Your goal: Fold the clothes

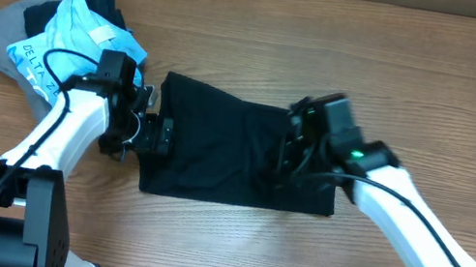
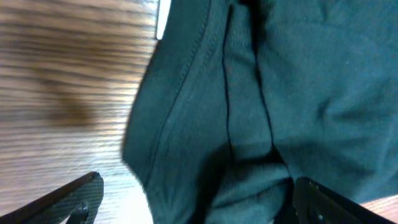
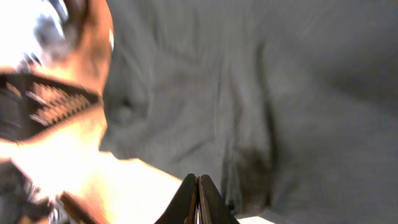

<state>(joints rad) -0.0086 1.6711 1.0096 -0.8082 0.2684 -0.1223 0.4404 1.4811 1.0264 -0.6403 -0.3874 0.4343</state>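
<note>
A black garment lies flat in a rough rectangle at the middle of the wooden table. My left gripper is at the garment's left edge. In the left wrist view it is open wide, with a bunched fold of the black cloth between its fingers. My right gripper is over the garment's right part. In the right wrist view its jaws are shut tight, tips well above the cloth. No cloth shows between them.
A pile of clothes lies at the back left: a light blue printed shirt on top of dark and grey pieces. It lies close behind the left arm. Bare wood shows left of the garment's edge.
</note>
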